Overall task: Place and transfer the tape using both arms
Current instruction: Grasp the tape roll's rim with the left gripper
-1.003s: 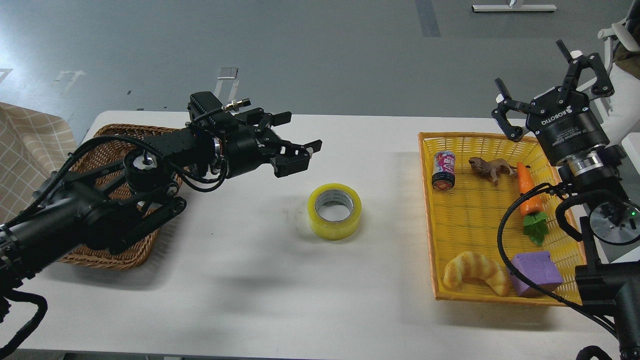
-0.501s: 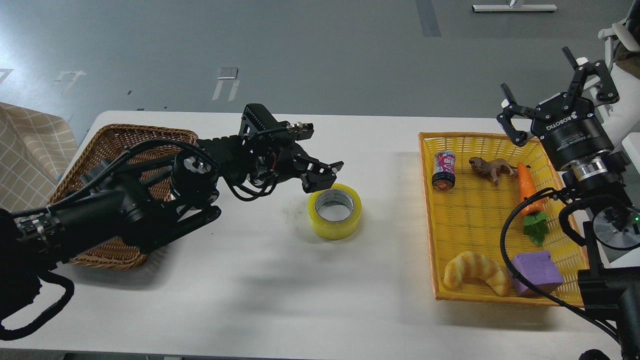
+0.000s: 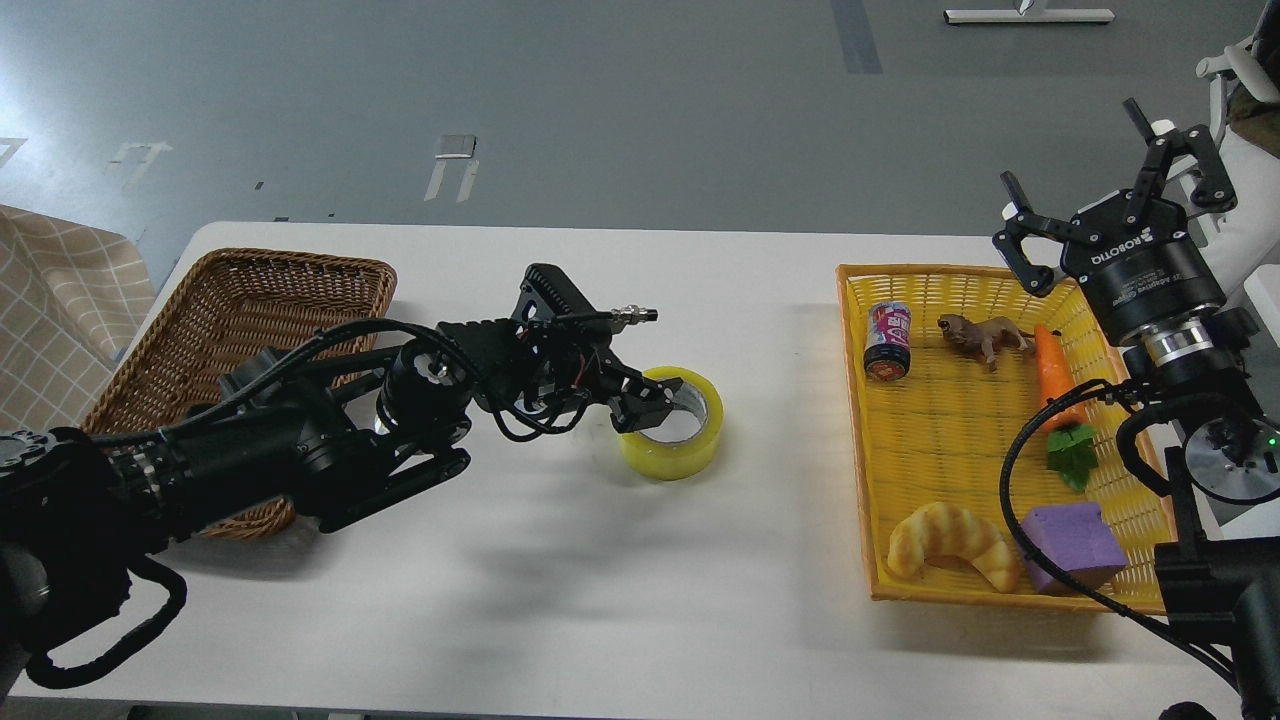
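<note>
The tape [image 3: 690, 448], a thick yellow translucent roll with a grey-white core, lies flat at the middle of the white table [image 3: 600, 580]. My left gripper [image 3: 655, 403] has come down onto the roll's left side. Its fingers are apart, with one tip over the core hole and the others at the outer left wall. They hide the left rim. My right gripper [image 3: 1100, 180] is open and empty, raised above the far right corner of the yellow tray [image 3: 855, 420], well away from the tape.
A brown wicker basket [image 3: 230, 300] sits at the left under my left arm. The yellow tray on the right holds a can [image 3: 887, 340], a toy animal [image 3: 980, 335], a carrot [image 3: 1055, 375], a croissant toy [image 3: 950, 545] and a purple block [image 3: 1070, 545].
My left arm has reached right and down from above the basket, and its gripper now sits on the tape's left rim. The right gripper shifted slightly right. The tape has not moved.
</note>
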{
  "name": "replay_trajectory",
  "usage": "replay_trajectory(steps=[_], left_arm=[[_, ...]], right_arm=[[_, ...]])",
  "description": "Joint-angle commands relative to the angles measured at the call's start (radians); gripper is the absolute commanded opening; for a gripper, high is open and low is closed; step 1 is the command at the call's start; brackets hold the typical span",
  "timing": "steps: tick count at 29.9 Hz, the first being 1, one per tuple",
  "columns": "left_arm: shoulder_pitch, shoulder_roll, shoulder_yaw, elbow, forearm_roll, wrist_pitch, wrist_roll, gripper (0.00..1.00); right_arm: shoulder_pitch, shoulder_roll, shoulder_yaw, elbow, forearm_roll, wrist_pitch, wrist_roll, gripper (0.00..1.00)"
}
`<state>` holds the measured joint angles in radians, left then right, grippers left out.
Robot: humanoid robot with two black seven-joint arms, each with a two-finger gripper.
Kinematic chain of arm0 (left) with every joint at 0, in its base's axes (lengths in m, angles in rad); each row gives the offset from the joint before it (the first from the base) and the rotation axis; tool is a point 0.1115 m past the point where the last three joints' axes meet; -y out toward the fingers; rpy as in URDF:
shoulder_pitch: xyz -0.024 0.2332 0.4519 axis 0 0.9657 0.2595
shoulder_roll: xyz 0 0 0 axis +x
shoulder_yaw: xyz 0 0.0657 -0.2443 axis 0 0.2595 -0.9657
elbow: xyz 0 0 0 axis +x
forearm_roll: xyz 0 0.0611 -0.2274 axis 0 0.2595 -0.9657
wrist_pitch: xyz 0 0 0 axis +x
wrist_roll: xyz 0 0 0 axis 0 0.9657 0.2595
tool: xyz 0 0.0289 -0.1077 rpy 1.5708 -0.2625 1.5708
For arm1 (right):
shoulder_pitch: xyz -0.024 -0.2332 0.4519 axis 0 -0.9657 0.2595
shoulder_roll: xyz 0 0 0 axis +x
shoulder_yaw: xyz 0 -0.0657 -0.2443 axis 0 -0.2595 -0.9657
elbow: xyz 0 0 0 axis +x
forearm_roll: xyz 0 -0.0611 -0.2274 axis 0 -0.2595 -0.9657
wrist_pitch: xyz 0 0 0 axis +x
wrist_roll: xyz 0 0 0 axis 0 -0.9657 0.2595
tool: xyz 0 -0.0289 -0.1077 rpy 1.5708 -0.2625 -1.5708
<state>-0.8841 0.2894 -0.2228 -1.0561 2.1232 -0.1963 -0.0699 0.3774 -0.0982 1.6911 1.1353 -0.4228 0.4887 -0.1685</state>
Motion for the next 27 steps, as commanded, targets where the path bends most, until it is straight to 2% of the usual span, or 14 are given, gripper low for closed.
replay_trajectory(steps=[1,5,6,8,27], left_arm=[[0.004,-0.006,0.000,0.015,0.000,0.000,-0.001,0.92],[0.011,-0.024,0.002,0.034,0.000,0.000,0.001,0.86],[0.011,-0.027,0.002,0.041,0.000,0.000,0.001,0.80],[0.017,-0.032,0.002,0.042,0.000,0.000,0.002,0.77],[0.037,-0.041,0.003,0.061,-0.002,-0.014,0.025,0.76]], right_arm=[[-0.006,0.000,-0.001,0.000,-0.001,0.000,0.000,1.00],[-0.008,0.000,-0.001,0.000,-0.001,0.000,0.000,1.00],[-0.008,0.000,-0.001,0.000,-0.001,0.000,0.000,1.00],[-0.008,0.000,-0.001,0.000,-0.001,0.000,0.000,1.00],[-0.017,0.000,0.001,-0.002,0.001,0.000,0.000,1.00]])
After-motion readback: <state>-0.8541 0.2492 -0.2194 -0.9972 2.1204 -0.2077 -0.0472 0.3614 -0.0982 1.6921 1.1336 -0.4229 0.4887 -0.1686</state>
